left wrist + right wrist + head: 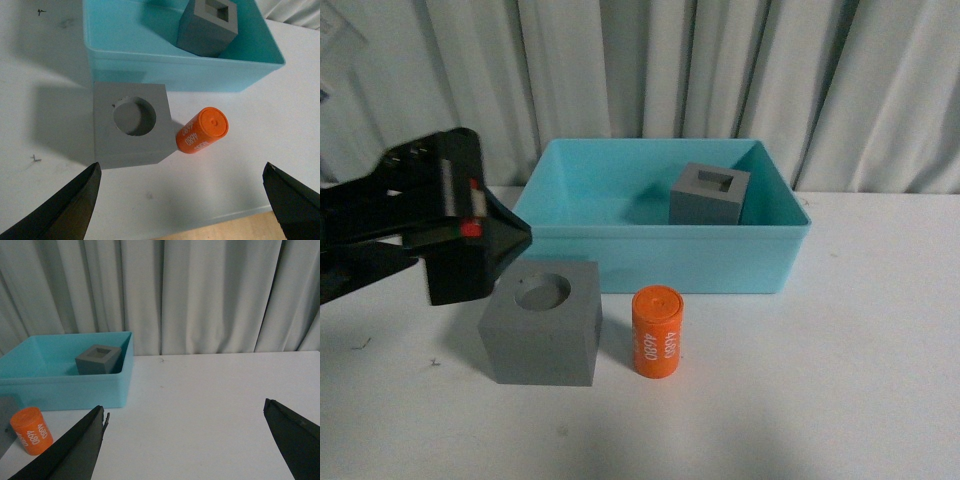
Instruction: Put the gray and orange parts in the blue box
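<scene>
One square-recess cube (710, 195) is sitting in the blue box (660, 265); round-recess cube (542, 325) and orange cylinder (657, 332) are resting at its 6 o'clock. Left gripper (181, 170) and right gripper (184, 407) are gaping wide, empty.

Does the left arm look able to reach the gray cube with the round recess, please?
Probably yes: the left gripper is open close to the cube, nothing between; the orange cylinder stands close beside.

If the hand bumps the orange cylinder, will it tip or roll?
It probably tips fairly easily: the orange cylinder stands on end, taller than wide. Once down, its round side would likely roll. It looks rigid, so it should grip firmly.
</scene>
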